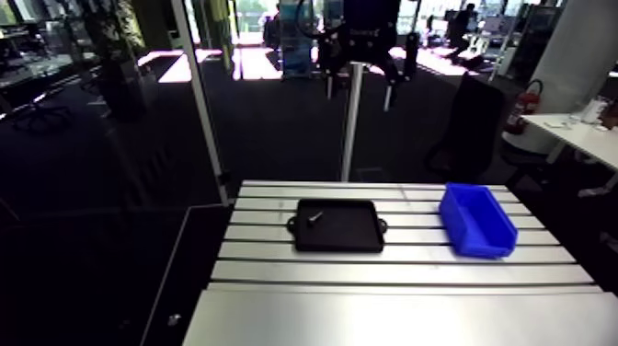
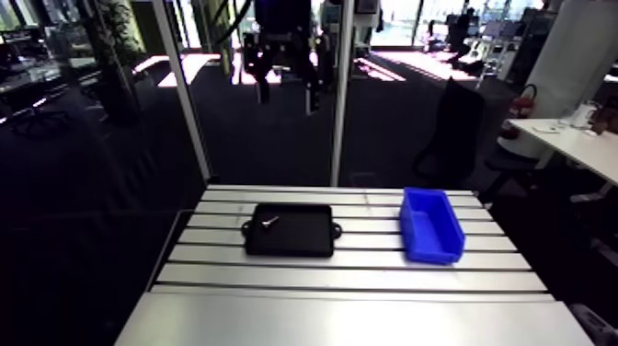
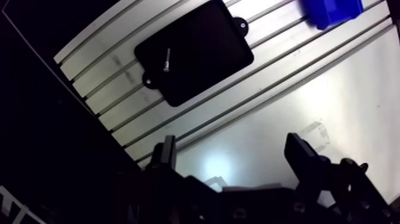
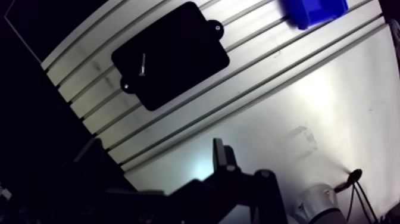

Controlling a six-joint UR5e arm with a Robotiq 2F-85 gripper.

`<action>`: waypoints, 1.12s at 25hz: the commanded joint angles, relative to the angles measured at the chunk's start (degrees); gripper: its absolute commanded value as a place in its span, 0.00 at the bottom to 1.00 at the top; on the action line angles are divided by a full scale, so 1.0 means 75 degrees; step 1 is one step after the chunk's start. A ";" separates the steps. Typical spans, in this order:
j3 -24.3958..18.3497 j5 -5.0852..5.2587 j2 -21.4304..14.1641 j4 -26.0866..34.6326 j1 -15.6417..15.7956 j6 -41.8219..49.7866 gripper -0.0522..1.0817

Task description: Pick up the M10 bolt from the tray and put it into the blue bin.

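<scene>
The small bolt lies in the black tray, near one end of it. The tray sits flat on the table. The blue bin stands on the table too, off to one side of the tray and not touching it. The gripper hangs high above the table, far from the bolt. Its two fingers are wide apart and hold nothing.
</scene>
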 commanded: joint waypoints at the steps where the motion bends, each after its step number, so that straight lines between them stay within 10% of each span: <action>1: 0.0211 0.0178 0.0095 -0.0154 0.0045 0.0334 0.05; 28: 0.1360 0.0201 0.0904 -0.2252 0.0432 0.2503 0.06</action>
